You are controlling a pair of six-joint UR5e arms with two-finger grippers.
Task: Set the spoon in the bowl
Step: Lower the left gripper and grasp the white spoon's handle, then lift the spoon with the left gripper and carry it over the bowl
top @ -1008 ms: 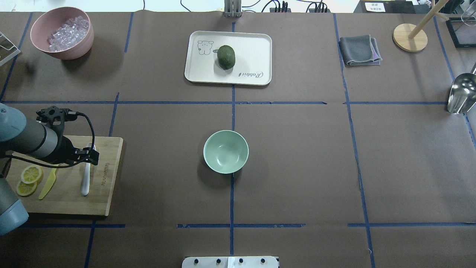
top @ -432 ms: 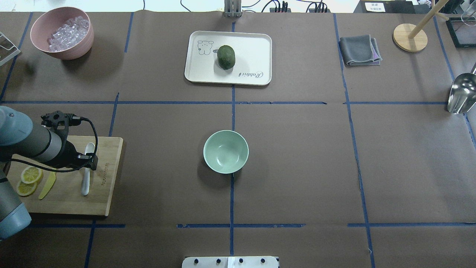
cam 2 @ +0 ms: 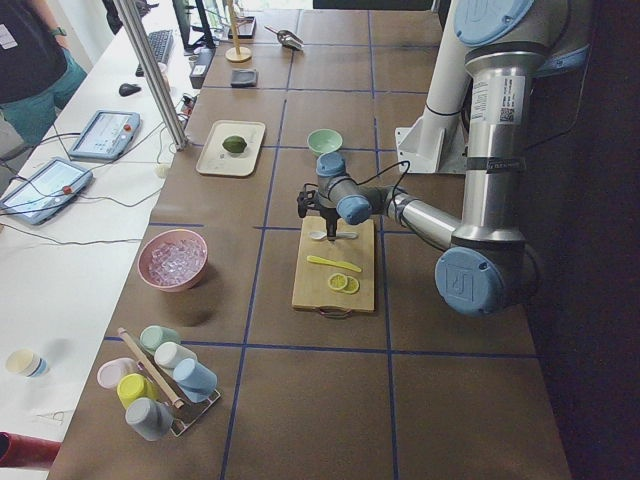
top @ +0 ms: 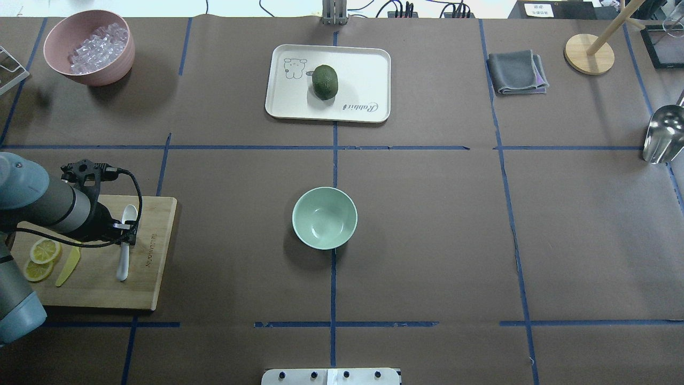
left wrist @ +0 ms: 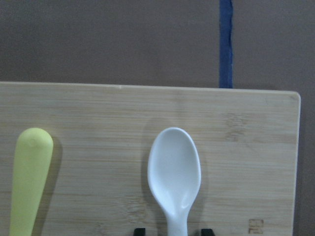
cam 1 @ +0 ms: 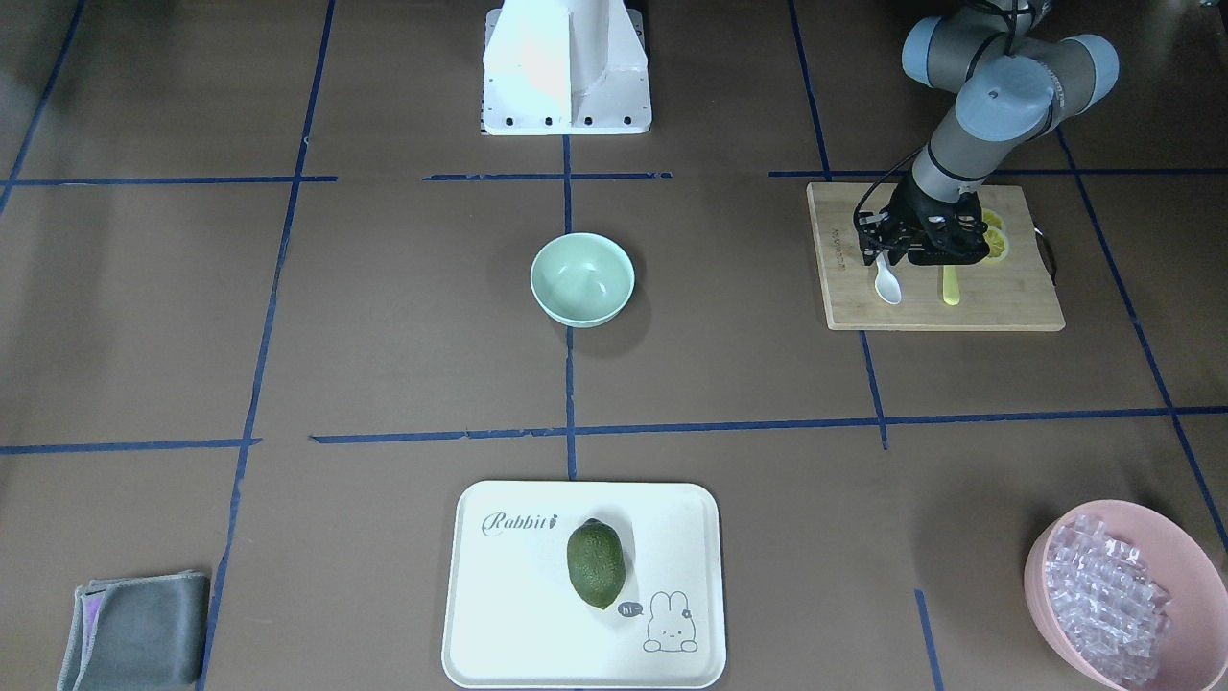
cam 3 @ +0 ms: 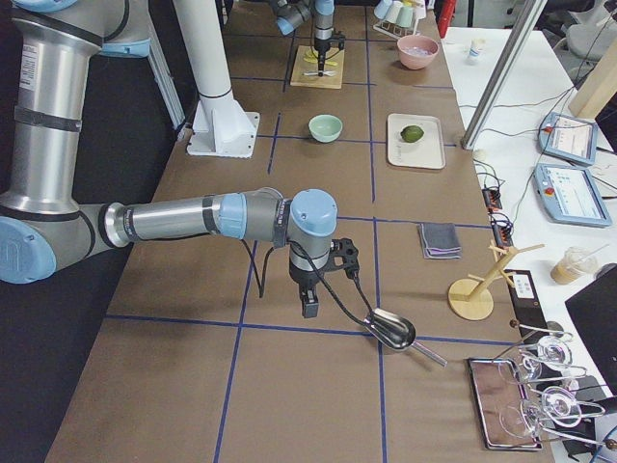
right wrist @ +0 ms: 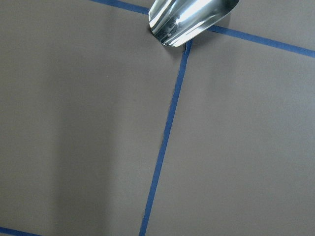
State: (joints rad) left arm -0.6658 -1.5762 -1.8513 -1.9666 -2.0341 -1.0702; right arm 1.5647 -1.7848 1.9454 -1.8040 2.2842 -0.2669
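Observation:
The white spoon (top: 123,261) lies on the wooden cutting board (top: 152,278) at the table's left, scoop pointing away from the robot. It also shows in the front view (cam 1: 888,284) and the left wrist view (left wrist: 174,169). My left gripper (top: 126,232) is closing, low over the spoon. Its two fingertips (left wrist: 140,230) stand on either side of the handle just behind the scoop. The mint-green bowl (top: 324,217) stands empty at the table's middle, far to the right of the board. My right gripper (cam 3: 308,307) shows only in the right side view, and I cannot tell whether it is open or shut.
A yellow knife (top: 68,264) and lemon slices (top: 43,251) lie on the board beside the spoon. A pink bowl (top: 101,75) of ice pieces stands at the far left. A tray (top: 363,69) with a green fruit (top: 325,82) lies behind the bowl. A metal scoop (top: 662,133) lies at the right edge.
My left gripper has shifted back from over the spoon's scoop to its handle, so the scoop now shows. The spoon and bowl have not moved.

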